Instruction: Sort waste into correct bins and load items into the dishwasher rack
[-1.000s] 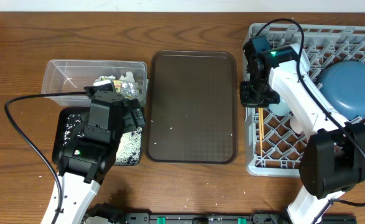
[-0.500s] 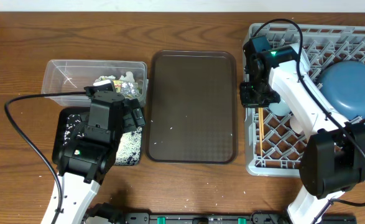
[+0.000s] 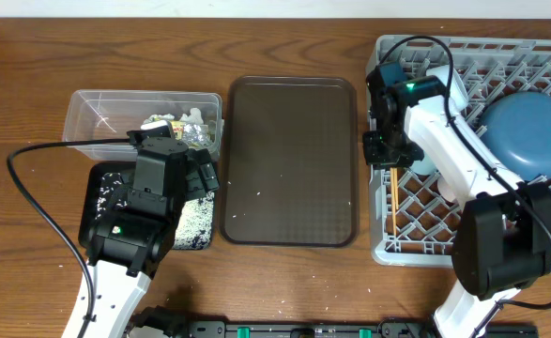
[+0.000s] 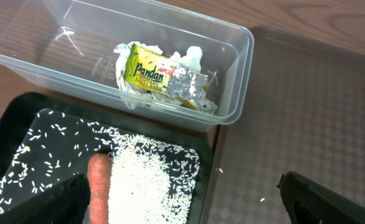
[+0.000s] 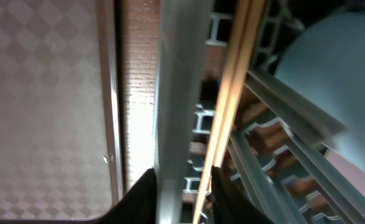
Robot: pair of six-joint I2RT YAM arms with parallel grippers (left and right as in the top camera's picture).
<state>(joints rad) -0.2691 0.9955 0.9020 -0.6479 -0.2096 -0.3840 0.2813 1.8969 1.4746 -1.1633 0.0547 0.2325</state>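
1. The dishwasher rack (image 3: pixel 538 56) fills the right of the table, and the loading step is at work on its left edge. The waste side looks finished.
2. The brown tray (image 3: pixel 289 141) lies in the middle, bare but for a few white specks that may be stray rice.
3. The blue plate (image 3: pixel 530 131) sits in the rack's right half, so I judge it loaded.
4. The clear tub (image 3: pixel 97 108) holds the wrapper (image 4: pixel 146 73) and the tissue (image 4: pixel 191 57). The black tray (image 4: pixel 20 118) just beside it holds the carrot (image 4: pixel 98 186) and a heap of rice (image 4: pixel 148 186).
5. The left gripper (image 4: pixel 181 186) hovers above those two bins with its jaws wide apart and nothing between them.
6. A light-blue cup (image 3: pixel 426 161) is in the rack, partly hidden under the right arm.
7. The right gripper (image 5: pixel 182 186) is down at the rack's left wall. Its jaws are partly apart, with a gap wider than the chopsticks (image 5: pixel 232 87).
8. The chopsticks lie along the rack's left channel and run between the fingers. They seem let go, though I cannot tell whether one pad touches them.
9. Next, the jaws should finish closing, then open and lift straight up, so neither finger drags the sticks or catches the rack wall.
10. After that, only the tiny specks on the brown tray may need clearing, and they would be hard to pinch.
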